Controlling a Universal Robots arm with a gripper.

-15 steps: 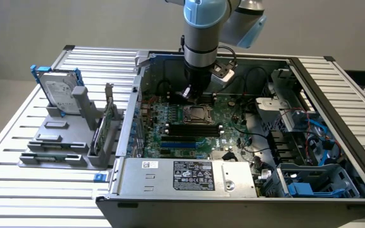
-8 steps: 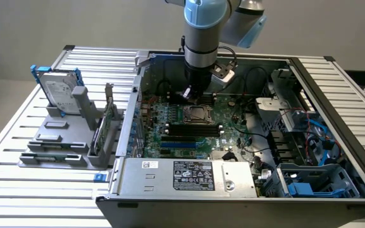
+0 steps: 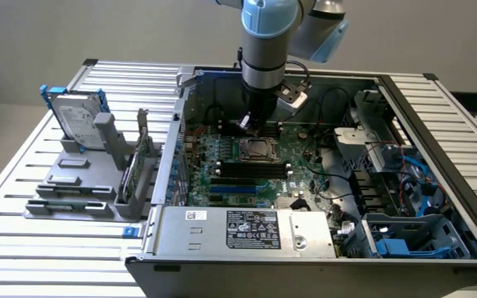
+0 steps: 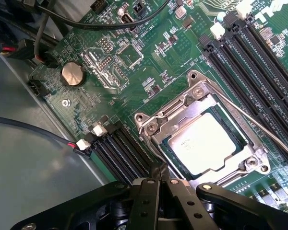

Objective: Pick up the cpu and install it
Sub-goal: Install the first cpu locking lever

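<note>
Fingers (image 4: 159,175) of the gripper (image 3: 249,124) are pressed together and hold nothing. They hang just above the motherboard (image 3: 247,162), beside the socket. The cpu (image 4: 201,143) lies flat in the socket frame (image 4: 201,103), silver top facing up. In the exterior view, the hard drive (image 3: 79,118) stands upright in a bench fixture at the exterior view's left.

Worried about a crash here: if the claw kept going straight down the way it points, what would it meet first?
Probably the metal socket frame at the edge of the cpu seated in it. The shut claw points at that edge, empty; depth is hard to judge.
</note>
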